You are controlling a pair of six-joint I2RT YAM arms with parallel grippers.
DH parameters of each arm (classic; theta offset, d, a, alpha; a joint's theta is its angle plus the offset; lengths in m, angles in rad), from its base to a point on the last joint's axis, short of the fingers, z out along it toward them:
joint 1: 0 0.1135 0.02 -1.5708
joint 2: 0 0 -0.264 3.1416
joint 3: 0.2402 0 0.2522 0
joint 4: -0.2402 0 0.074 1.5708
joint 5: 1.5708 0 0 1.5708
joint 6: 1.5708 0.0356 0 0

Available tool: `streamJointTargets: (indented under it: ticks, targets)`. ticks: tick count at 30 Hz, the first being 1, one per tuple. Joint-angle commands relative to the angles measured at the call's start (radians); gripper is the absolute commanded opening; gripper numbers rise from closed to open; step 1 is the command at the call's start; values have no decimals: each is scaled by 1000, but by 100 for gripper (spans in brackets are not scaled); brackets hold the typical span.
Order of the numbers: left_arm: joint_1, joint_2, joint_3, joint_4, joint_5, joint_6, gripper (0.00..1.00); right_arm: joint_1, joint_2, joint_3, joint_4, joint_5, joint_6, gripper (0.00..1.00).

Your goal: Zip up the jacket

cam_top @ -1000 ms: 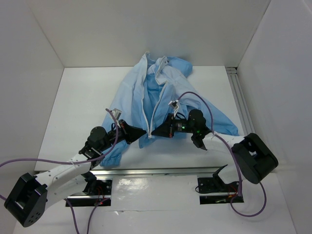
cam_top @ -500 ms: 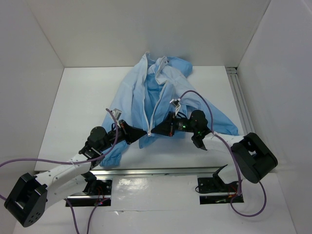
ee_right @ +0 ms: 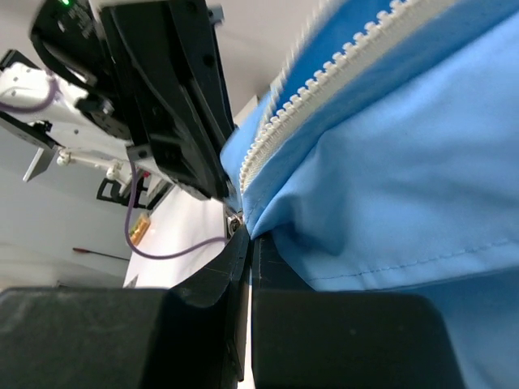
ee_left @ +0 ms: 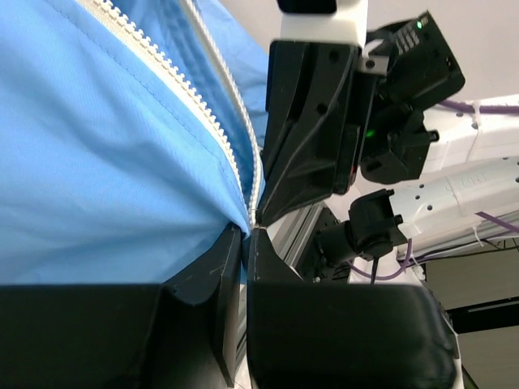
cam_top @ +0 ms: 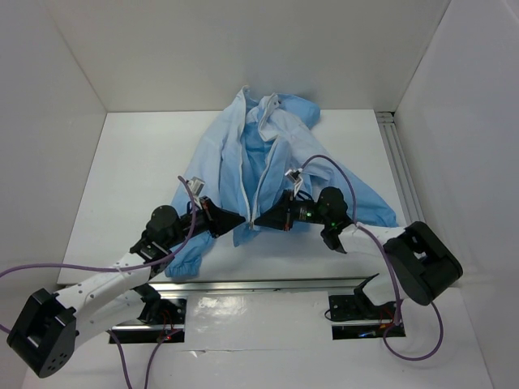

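The light-blue jacket lies spread on the white table, front open, with its white zipper strip running down to the near hem. My left gripper is shut on the hem at the left zipper end, and blue fabric is pinched in its jaws in the left wrist view. My right gripper is shut on the hem at the right zipper end. The two tips face each other, almost touching. The zipper teeth show in both wrist views. A small metal piece sits at my right jaws.
White walls enclose the table on three sides. An aluminium rail runs along the right side and another along the near edge. Purple cables loop over both arms. A jacket sleeve lies under the right arm.
Both grippers keep their hold on the hem. Both grippers have barely moved. The jacket has barely moved.
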Motion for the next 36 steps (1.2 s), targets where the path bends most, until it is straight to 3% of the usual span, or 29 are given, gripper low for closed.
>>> streamJointTargets:
  ticks: [1,6,14,28,36]
  targets:
    - [6,-23,71,-32,3,-14,0,-6,-56,-41,60,3,-12,0]
    - [6,-14,85,-33,17,-25,0,-6,-94,-73,41,32,-33,0]
    - [16,15,85,-22,36,-35,0,23,-200,-181,113,210,-56,0]
    - [16,52,37,121,95,-129,0,23,-27,-162,444,110,47,0]
    - [16,32,37,100,76,-120,0,23,-16,-162,477,90,58,0]
